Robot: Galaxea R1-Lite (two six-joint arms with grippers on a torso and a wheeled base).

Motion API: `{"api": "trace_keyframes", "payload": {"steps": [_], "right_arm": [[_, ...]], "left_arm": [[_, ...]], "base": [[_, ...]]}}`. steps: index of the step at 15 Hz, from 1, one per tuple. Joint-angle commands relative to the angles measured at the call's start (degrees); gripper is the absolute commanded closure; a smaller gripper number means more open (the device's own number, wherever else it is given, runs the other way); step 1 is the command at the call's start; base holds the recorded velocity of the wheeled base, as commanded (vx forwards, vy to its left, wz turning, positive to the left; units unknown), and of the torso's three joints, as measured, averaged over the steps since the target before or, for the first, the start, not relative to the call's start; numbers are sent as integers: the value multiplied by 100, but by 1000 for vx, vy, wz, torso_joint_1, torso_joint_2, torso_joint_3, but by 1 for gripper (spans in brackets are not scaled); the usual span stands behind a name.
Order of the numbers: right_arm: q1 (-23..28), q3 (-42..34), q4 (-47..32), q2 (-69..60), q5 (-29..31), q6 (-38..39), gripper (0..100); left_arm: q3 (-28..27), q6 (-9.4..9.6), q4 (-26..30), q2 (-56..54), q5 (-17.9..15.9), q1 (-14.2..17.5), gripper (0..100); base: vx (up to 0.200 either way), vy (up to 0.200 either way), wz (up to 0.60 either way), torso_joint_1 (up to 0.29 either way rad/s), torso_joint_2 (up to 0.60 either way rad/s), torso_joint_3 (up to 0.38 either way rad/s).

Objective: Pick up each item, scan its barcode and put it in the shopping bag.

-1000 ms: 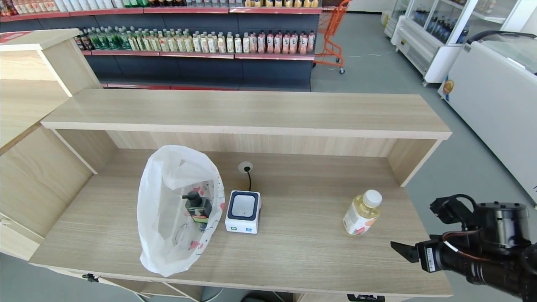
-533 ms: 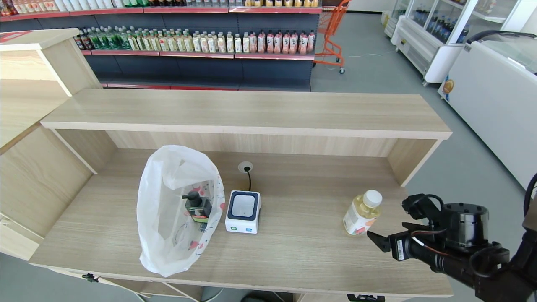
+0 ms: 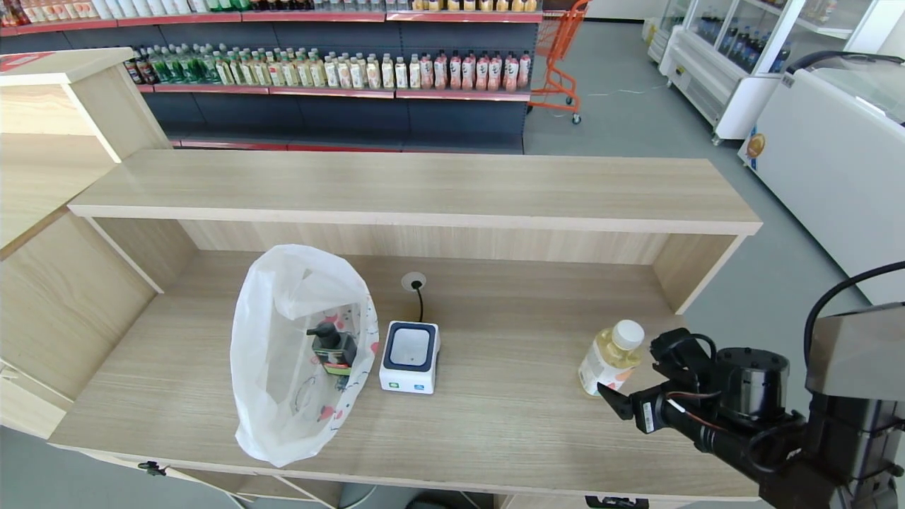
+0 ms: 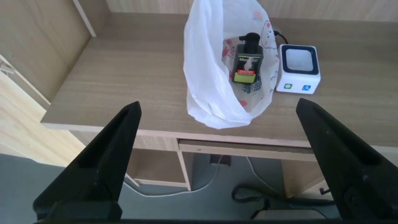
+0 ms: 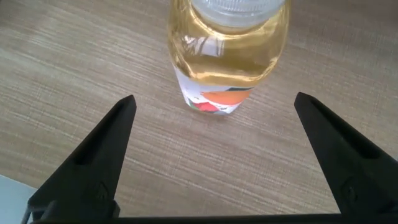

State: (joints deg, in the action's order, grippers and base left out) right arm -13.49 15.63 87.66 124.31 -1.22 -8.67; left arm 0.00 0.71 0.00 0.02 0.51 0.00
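Counter [image 3: 509, 431]: light wood top with a raised shelf behind it. Scanner [image 3: 409, 355] taken as reference: a small white box with a dark-framed window facing up, set near the middle of the counter. A black cable [image 3: 420, 304] is seen running from the scanner's back to a round port in the top just behind it.

Shopping bag [image 3: 272, 396]: white thin plastic, stood open just to the robot's left of the scanner. Whether it touches the scanner's side cannot be told. A dark pump bottle [image 3: 332, 348] with a black pump head and a green and red label is lodged inside the bag, on the side nearest the scanner, roughly upright.

Drink bottle [image 3: 609, 357]: clear, with pale yellow liquid, a white cap and a white and orange label. It is stood upright on the counter, well apart from the scanner, to the robot's right.

Right gripper [image 5: 214, 99]: held low over the counter, beyond the drink bottle as counted from the scanner. Jaws are spread wide and nothing is gripped. The drink bottle is framed between the two black fingers [image 5: 93, 168] in the wrist view, and no contact is seen.

Left gripper [image 4: 217, 104]: held above and in front of the counter's near edge, on the bag's side of the scanner. Jaws are spread wide and nothing is held.
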Motion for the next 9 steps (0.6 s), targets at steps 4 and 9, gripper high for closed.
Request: {"api": "trace_keyframes", "payload": {"steps": [4, 9], "right_arm": [[-13, 714, 76, 524, 8, -153, 0], [-162, 1566, 40, 911, 25, -214, 0]], "left_arm": [[0, 0, 0, -2, 2, 0, 0], [0, 0, 0, -2, 2, 0, 0]], "base": [[0, 0, 0, 0, 0, 0], [0, 0, 0, 0, 0, 0]]}}
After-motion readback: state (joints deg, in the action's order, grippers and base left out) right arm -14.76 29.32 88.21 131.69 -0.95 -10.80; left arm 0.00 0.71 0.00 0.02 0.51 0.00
